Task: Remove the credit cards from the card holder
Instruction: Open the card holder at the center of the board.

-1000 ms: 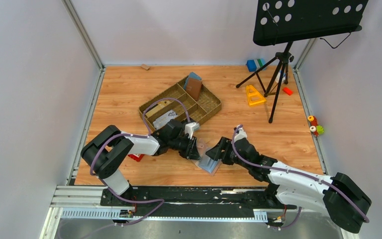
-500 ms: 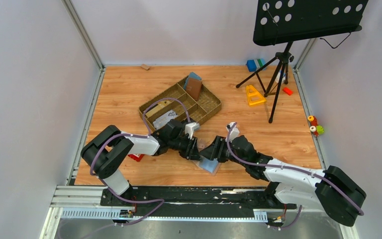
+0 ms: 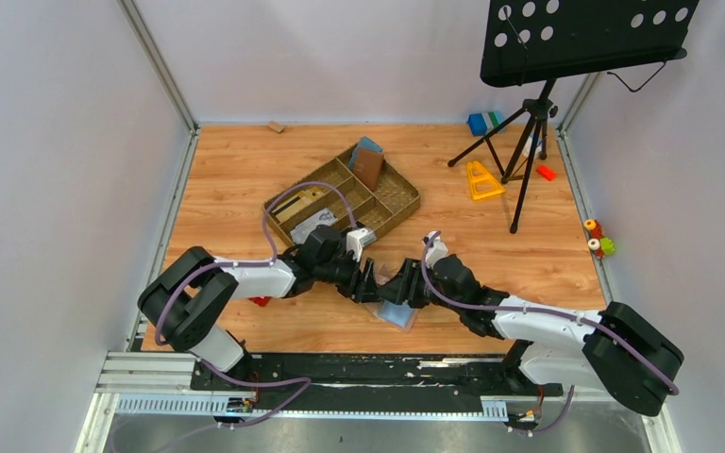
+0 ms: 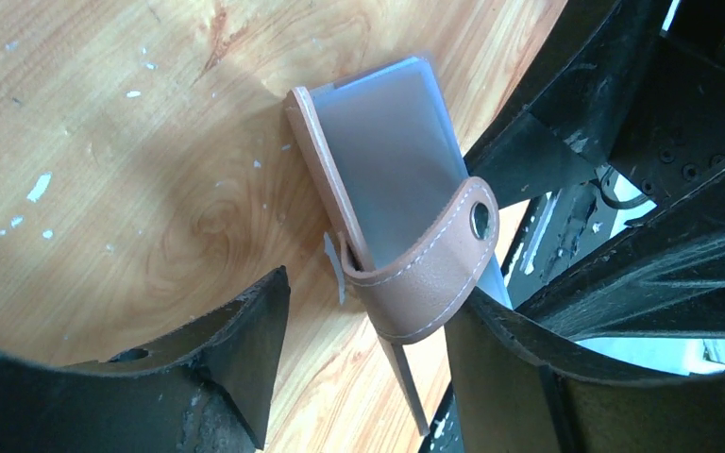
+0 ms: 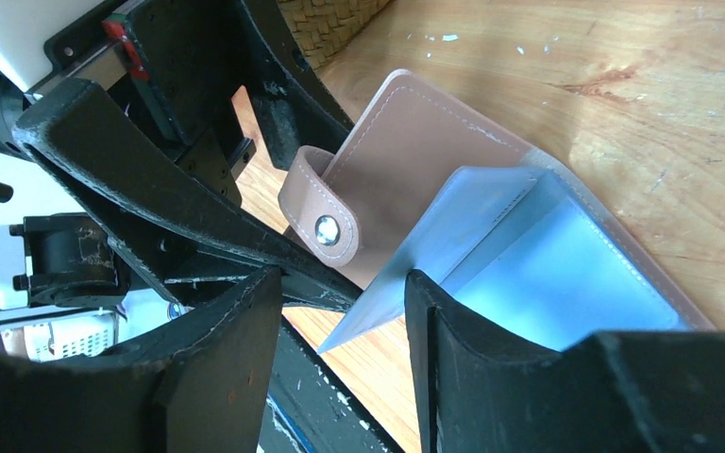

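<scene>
Left fingers astride card holder edge

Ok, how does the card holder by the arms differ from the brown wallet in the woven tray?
The card holder lies on the wooden table; the brown wallet sits in the woven tray. The card holder is open, blue-grey inside showing; the brown wallet shows only its outside. The card holder is light tan, the brown wallet darker, reddish. Both are flat.
</scene>
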Available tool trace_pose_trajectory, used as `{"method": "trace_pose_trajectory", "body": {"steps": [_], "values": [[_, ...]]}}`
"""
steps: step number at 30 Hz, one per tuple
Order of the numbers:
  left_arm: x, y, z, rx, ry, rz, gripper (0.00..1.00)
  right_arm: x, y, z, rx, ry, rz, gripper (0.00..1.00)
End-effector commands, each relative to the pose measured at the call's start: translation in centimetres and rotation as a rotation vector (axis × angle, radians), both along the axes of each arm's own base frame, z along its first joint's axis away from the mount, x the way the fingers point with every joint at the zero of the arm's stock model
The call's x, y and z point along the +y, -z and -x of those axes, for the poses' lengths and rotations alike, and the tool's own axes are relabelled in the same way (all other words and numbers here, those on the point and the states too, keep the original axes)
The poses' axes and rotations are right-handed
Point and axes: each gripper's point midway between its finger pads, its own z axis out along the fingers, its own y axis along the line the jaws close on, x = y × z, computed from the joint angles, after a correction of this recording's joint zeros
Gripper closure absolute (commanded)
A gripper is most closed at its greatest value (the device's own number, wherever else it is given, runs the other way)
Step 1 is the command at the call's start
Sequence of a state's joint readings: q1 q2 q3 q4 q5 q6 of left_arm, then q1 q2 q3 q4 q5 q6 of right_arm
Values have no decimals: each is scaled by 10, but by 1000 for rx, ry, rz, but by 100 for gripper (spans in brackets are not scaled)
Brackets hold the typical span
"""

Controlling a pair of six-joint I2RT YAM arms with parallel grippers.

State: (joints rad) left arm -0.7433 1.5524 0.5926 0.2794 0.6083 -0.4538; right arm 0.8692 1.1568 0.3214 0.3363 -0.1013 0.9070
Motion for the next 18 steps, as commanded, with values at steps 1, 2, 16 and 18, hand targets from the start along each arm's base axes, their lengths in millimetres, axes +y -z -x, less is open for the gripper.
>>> {"method": "trace_pose_trajectory", "body": {"steps": [1,2,16,18], "values": [[-6,-25,4,-71,40,89,30,16,-29,-11,-81,-16,-70,49],[-6,-27,4,-77,39,95,29,17,-29,-11,-81,-21,-72,49],[-3,-55,11,-39,58,276,19,30,-30,-19,-70,-33,-71,49],[-4,-63,15,-5,69,335,18,30,-28,-18,-58,-26,-69,49]]}}
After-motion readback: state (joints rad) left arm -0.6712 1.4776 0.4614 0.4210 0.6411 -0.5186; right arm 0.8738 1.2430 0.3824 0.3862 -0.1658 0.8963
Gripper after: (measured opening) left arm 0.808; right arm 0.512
